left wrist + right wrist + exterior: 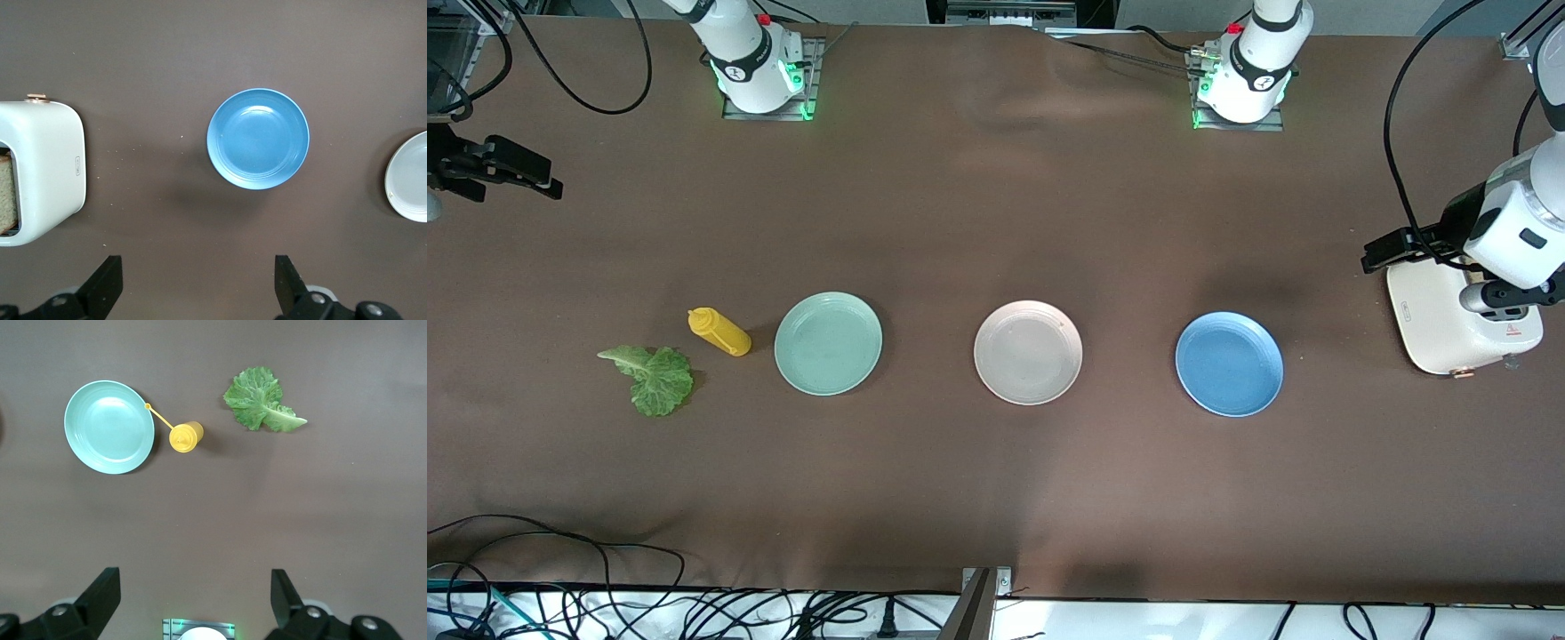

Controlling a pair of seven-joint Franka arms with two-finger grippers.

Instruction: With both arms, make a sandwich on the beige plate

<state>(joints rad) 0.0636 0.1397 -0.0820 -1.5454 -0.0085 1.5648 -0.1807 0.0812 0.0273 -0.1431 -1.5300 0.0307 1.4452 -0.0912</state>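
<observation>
Both end effectors are wide open with nothing in them: my left end effector [198,287] hangs above the toaster [1449,324], my right end effector [195,603] over bare counter [996,498]. Beige plate [1028,352] sits empty between the mint plate [828,342] and blue plate [1229,363].

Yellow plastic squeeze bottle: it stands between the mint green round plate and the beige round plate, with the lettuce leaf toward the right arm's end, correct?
Not quite. The yellow plastic squeeze bottle sits between the ruffled green lettuce leaf and the mint green round plate, not between the two plates. The round beige plate lies past the mint one, toward the left arm's end. The front view shows this.
</observation>
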